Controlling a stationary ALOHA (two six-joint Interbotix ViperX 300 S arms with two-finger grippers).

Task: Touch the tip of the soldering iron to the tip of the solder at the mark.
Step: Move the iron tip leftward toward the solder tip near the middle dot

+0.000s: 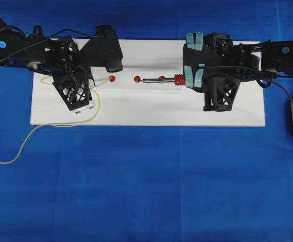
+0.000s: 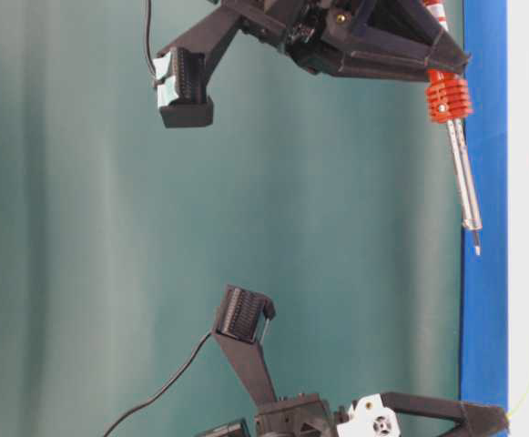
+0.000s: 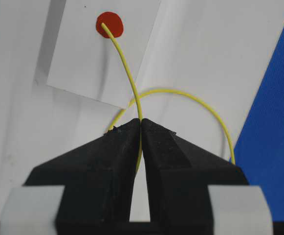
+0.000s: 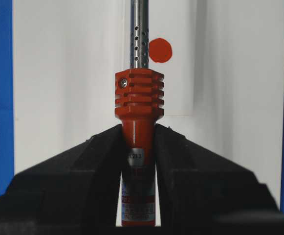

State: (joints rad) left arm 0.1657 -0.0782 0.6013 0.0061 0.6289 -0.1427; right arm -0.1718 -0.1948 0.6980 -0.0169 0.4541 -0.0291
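left tool (image 3: 141, 128) grips solder (image 3: 123, 63) | right tool (image 4: 138, 142) grips soldering iron (image 4: 139, 103) | iron tip cropped

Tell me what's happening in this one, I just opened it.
Two black robot arms work over a white board with red dot marks. The left gripper is shut on the thin yellow solder wire, whose tip sits over a red dot. The right gripper is shut on the red-orange-handled soldering iron with its silver shaft. In the overhead view the iron's tip points toward the solder but a gap remains, so they have not met.
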